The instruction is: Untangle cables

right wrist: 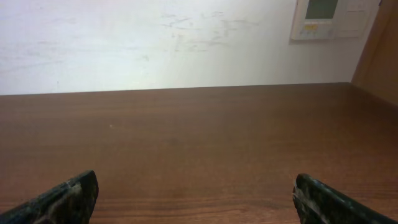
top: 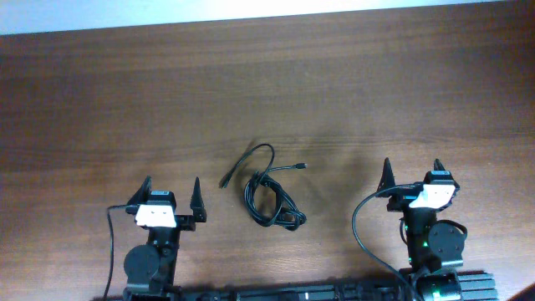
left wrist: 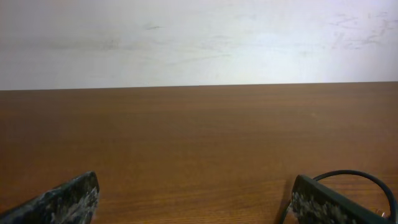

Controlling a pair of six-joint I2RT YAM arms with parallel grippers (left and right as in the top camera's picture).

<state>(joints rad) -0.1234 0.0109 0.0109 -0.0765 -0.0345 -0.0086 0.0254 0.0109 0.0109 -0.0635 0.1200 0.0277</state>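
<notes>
A tangle of thin black cables (top: 267,194) lies on the brown wooden table (top: 267,92), between the two arms near the front. Loops bunch together and two plug ends stick out, one to the left (top: 224,181) and one to the right (top: 301,166). My left gripper (top: 172,189) is open and empty, left of the tangle. A curve of cable (left wrist: 364,177) shows at the right edge of the left wrist view, beside the right finger. My right gripper (top: 411,169) is open and empty, right of the tangle. The right wrist view shows no cable.
A white wall rises beyond the table's far edge (left wrist: 199,86). A wall control panel (right wrist: 326,18) hangs at the upper right in the right wrist view. Thick black arm wires (top: 361,230) loop by the right arm base.
</notes>
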